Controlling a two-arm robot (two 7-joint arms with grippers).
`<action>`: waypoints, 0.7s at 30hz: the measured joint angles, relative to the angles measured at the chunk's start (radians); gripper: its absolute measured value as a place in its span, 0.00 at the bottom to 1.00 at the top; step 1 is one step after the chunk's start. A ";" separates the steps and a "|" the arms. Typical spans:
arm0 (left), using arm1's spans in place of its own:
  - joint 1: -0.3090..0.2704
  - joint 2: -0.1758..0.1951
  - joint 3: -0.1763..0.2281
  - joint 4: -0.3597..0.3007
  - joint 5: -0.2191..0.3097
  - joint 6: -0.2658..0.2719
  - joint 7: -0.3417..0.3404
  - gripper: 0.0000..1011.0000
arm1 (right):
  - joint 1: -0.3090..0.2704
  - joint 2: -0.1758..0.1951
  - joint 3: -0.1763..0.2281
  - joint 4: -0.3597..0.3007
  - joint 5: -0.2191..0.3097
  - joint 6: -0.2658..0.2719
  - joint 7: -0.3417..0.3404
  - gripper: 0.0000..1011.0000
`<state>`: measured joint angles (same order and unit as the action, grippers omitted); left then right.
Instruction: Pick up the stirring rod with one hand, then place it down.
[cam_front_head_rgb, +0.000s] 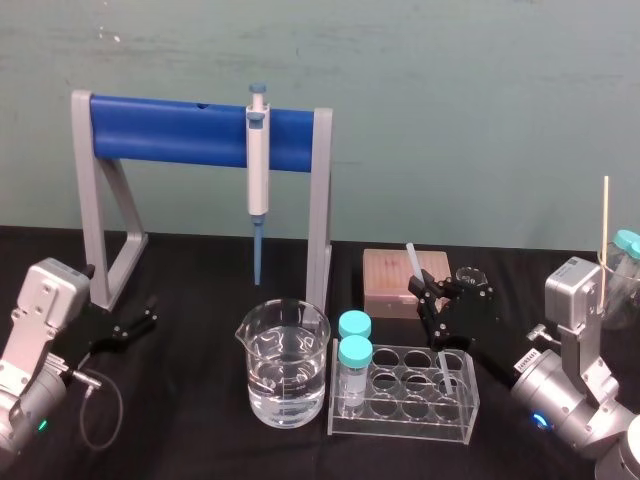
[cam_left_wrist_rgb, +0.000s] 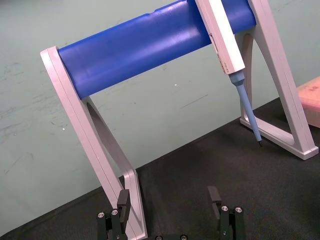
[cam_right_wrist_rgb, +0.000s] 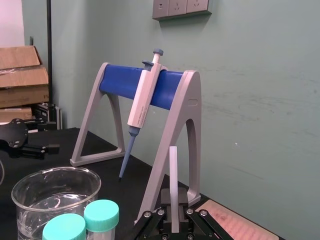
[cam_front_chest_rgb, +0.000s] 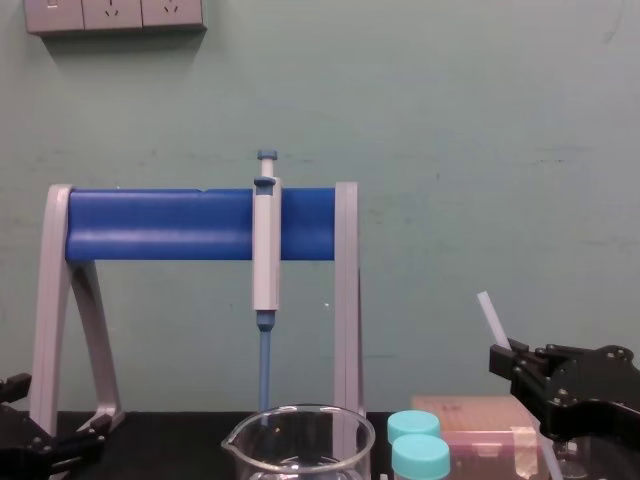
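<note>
My right gripper is shut on the stirring rod, a thin whitish translucent rod. It holds the rod above the clear tube rack, in front of the pink box. The rod leans, its upper end sticking up past the fingers and its lower part reaching down toward the rack. The right wrist view shows the rod rising upright from between the closed jaws of the right gripper. In the chest view the rod pokes up from the right gripper. My left gripper rests open at the left near the stand's foot, its fingers spread with nothing between them.
A grey and blue pipette stand holds a blue-tipped pipette. A beaker of water and two teal-capped vials sit mid-table. A small glass beaker and pink box are behind the right gripper. A thin pale stick stands at the far right.
</note>
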<state>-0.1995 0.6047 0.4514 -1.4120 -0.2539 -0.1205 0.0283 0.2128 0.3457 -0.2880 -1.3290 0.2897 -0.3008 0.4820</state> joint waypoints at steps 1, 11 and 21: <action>0.000 0.000 0.000 0.000 0.000 0.000 0.000 0.99 | 0.000 0.000 0.000 0.000 0.000 0.000 0.000 0.08; 0.000 0.000 0.000 0.000 0.000 0.000 0.000 0.99 | 0.000 0.000 0.000 0.000 0.000 0.001 0.001 0.38; 0.000 0.000 0.000 0.000 0.000 0.000 0.000 0.99 | 0.000 0.000 0.000 0.000 0.000 0.001 0.002 0.70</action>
<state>-0.1995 0.6047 0.4514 -1.4120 -0.2539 -0.1205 0.0283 0.2128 0.3456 -0.2880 -1.3287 0.2897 -0.2995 0.4838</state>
